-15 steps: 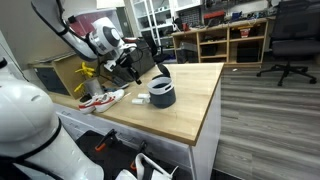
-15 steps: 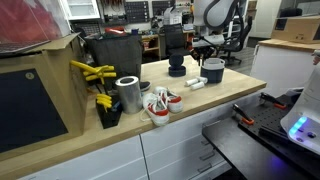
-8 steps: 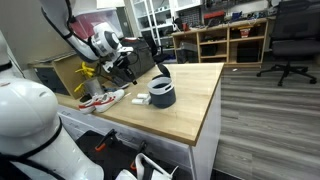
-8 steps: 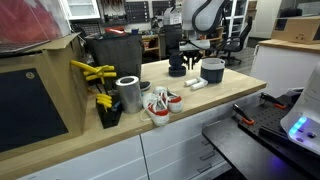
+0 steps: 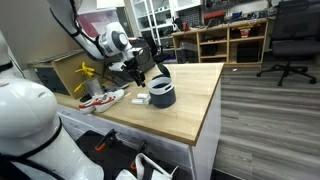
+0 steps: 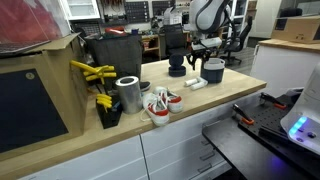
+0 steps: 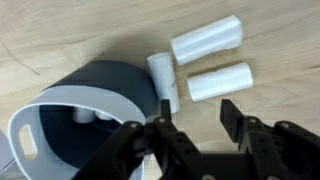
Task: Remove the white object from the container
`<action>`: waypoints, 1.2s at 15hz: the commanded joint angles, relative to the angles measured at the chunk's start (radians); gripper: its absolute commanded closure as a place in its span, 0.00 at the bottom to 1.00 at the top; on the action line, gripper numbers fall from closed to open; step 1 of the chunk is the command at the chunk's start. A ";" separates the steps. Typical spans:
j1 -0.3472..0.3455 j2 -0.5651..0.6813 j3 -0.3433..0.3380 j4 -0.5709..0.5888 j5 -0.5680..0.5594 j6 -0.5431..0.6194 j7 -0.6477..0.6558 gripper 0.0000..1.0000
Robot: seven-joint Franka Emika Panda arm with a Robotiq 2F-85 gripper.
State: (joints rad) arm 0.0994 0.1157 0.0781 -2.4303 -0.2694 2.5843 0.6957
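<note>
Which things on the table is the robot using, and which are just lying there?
For the job:
- dark tub
- small white pieces, on the table beside the tub
- gripper, jaws open and empty

Just lying about:
- white-and-red shoes
- silver can
- yellow tools

Tool — jaws apart, downward

1. We classify this site as a robotics lab or workshop.
2. We note a light wooden benchtop mounted on white drawer cabinets.
3. We see open wooden shelving stocked with equipment, with black swivel office chairs on grey plank flooring.
4. We observe yellow-handled tools stored on the bench.
</note>
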 commanded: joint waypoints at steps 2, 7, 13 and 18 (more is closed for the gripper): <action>-0.023 -0.019 -0.067 -0.021 -0.037 -0.015 -0.163 0.20; -0.045 -0.023 -0.116 -0.034 -0.055 -0.034 -0.257 0.20; -0.071 -0.055 -0.120 -0.033 -0.027 -0.127 -0.394 0.00; -0.088 -0.079 -0.118 -0.037 -0.027 -0.140 -0.405 0.00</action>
State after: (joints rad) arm 0.0196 0.0753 -0.0405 -2.4524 -0.3158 2.4654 0.3145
